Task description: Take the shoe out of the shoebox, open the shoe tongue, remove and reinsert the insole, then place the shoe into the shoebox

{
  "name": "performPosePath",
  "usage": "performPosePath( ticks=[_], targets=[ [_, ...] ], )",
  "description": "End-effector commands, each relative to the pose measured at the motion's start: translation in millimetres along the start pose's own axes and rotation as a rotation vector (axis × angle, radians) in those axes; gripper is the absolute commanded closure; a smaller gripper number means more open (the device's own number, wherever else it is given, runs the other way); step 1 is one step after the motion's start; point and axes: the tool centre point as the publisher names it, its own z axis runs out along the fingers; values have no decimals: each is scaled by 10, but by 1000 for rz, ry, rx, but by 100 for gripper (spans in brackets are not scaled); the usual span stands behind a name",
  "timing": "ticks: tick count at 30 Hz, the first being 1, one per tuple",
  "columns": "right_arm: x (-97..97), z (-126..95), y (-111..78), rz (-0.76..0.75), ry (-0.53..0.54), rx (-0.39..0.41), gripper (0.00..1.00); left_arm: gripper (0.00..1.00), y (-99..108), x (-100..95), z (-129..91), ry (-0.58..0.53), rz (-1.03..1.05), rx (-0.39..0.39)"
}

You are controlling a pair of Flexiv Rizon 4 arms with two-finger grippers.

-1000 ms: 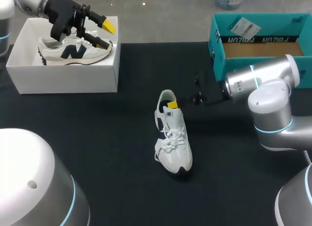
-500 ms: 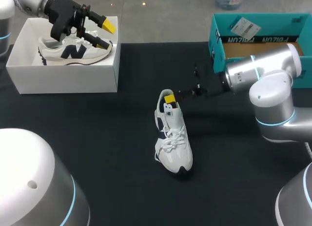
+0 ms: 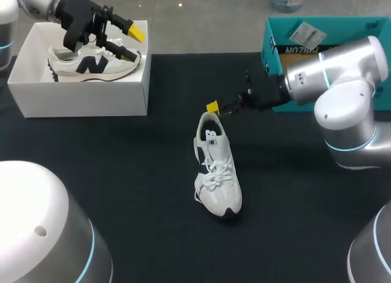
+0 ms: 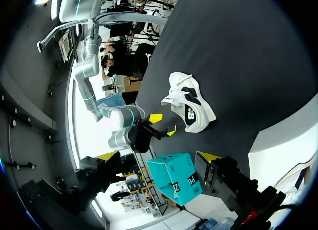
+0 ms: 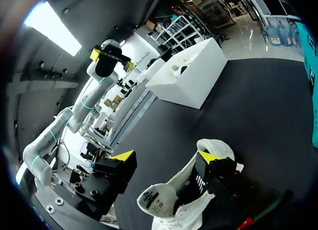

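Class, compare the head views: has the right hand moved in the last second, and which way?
Yes. The right hand has pulled back out of the lone shoe's heel opening, past its heel, away from its toe; the shoe has not shifted.

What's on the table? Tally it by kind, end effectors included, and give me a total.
Boxes: 2 (white box, teal box)
Shoes: 2 (boxed shoe, loose shoe)
End effectors: 2 (left end effector, right end effector)
Total: 6
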Motion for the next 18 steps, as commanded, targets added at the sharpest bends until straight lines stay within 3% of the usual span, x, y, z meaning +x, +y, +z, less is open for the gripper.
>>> performPosePath(
  ticks=[1, 3, 18],
  targets=[
    [180, -62, 92, 59, -150, 42, 100, 0, -2, -2, -5, 2, 1, 1],
    [238, -94, 122, 108, -221, 73, 100, 0, -2, -2, -5, 2, 1, 1],
    [238, -94, 122, 108, -221, 73, 100, 0, -2, -2, -5, 2, 1, 1]
  ],
)
